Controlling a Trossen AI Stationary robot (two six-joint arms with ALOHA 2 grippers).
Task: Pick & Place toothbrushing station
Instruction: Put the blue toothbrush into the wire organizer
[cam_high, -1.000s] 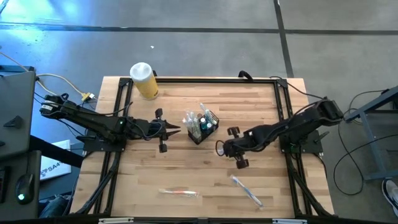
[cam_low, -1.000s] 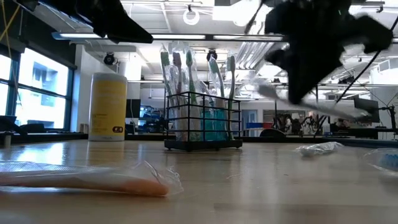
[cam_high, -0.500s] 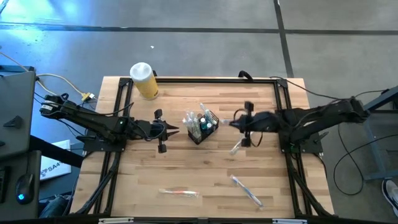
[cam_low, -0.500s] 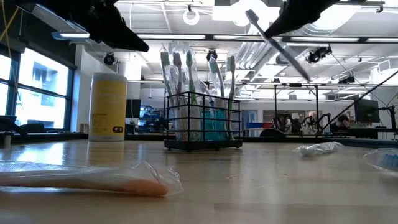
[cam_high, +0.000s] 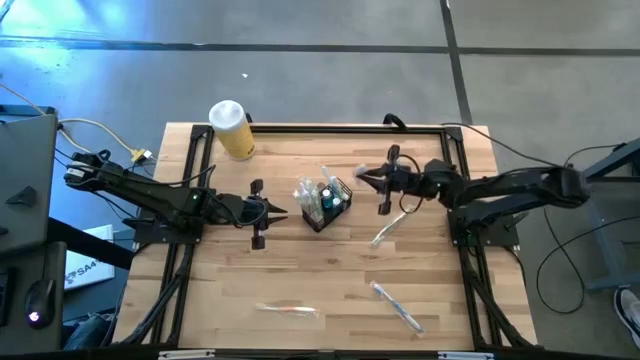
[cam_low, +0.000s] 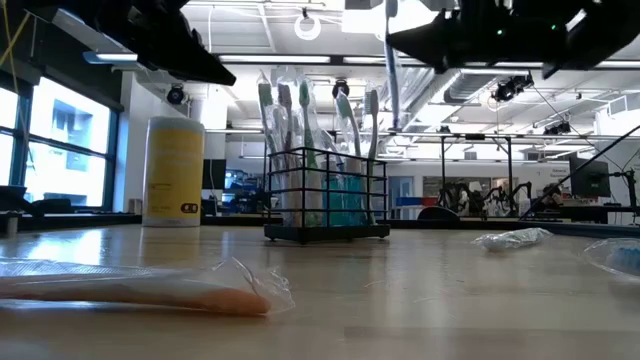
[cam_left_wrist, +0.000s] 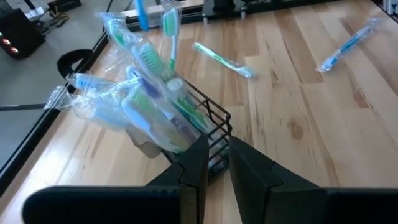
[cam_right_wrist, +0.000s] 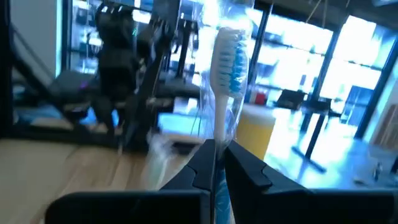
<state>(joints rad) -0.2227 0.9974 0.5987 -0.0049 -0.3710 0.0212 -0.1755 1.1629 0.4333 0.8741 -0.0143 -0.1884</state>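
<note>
Within the last second the right gripper (cam_high: 372, 180), clamped shut on a wrapped toothbrush (cam_right_wrist: 224, 81), had swung up beside the caddy (cam_high: 325, 203), nearly ready to drop it in, while the left gripper (cam_high: 283, 210), jaws almost closed and empty, waited opposite.

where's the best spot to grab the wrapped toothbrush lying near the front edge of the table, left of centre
Take the wrapped toothbrush at the middle of its handle, coming straight down from above. It lies flat on the table with its length running left to right, so an end effector's fingers would probably close best across the narrow width, front to back. The loose wrapper may slip.
</note>
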